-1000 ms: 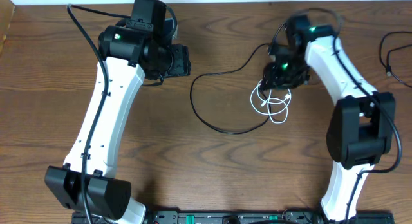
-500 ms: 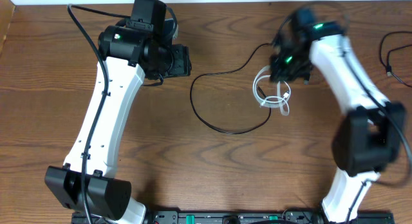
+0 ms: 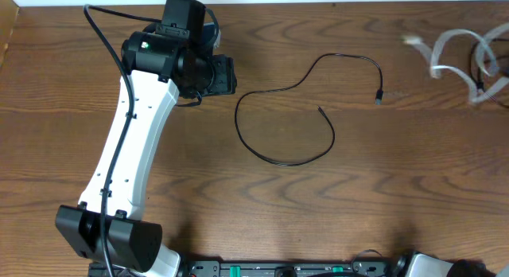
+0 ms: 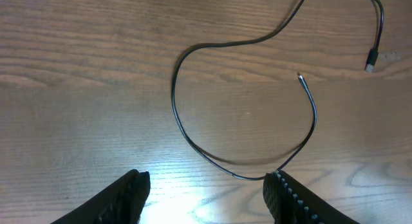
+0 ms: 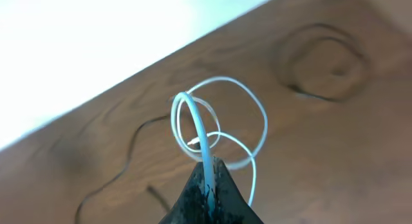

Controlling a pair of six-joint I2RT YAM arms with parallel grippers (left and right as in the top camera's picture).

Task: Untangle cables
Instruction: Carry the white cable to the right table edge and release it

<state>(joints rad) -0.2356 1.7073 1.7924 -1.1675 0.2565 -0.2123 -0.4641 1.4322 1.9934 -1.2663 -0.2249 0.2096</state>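
Observation:
The black cable (image 3: 286, 163) lies alone on the wooden table in an open loop, with one plug (image 3: 378, 96) at the right. It also shows in the left wrist view (image 4: 174, 98). My left gripper (image 3: 231, 74) is open and empty (image 4: 209, 179), to the left of the loop. My right gripper (image 5: 209, 176) is shut on the white cable (image 5: 199, 124), whose loops hang from it above the table. In the overhead view the white cable (image 3: 457, 44) is a blur at the far right, apart from the black cable. The right gripper itself does not show there.
Another dark cable (image 3: 479, 70) lies at the table's right edge; a dark ring (image 5: 322, 60) shows in the right wrist view. The black cable (image 5: 131, 153) is a blur in the right wrist view. The left arm (image 3: 127, 150) spans the left side.
My right gripper has carried the white cable up and far to the right, off the black cable. The right arm has swung out of the overhead view. The left arm has not moved.

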